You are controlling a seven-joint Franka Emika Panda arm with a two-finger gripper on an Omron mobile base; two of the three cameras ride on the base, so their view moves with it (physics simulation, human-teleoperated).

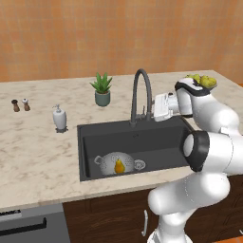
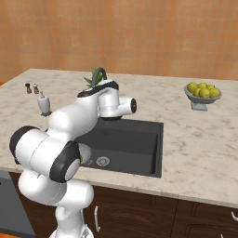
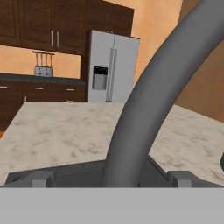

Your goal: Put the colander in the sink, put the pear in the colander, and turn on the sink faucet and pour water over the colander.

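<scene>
Sitting in the sink's front-left corner, the colander (image 1: 114,163) holds the pear (image 1: 119,166), which stands upright w/ its narrow top up. Colander is pale and perforated, w/ small side handles; the round silvery drain (image 1: 139,164) lies just beside it on the right. Sink (image 1: 166,142) is a dark grey recessed basin set in the marbled surface (image 1: 38,156).

At the sink's back edge rises the sink faucet (image 1: 140,95), a dark gooseneck w/ high arched spout; small lever at its base. Pincer (image 1: 154,107) hangs horizontally just right of the faucet neck, approx. at mid-height of the neck, pointing toward it. In the hand view the faucet neck (image 3: 148,100) runs diagonally, very close, betw. the two dark fingertips (image 3: 41,179) at the bottom, which stand spread wide on either side of it; no contact w/ the neck is visible.

Behind the sink, left of the faucet: a potted plant (image 1: 102,88). Further left on the surface: a white soap dispenser (image 1: 59,118), then two small shakers (image 1: 21,105) side by side. Well right of the sink, a grey footed bowl of yellow-green fruits (image 2: 202,94). In the right base view the arm's upper link (image 2: 79,116) covers the sink's left part. Hand view, far bkgd.: a steel fridge (image 3: 111,65) among dark cabinets.
</scene>
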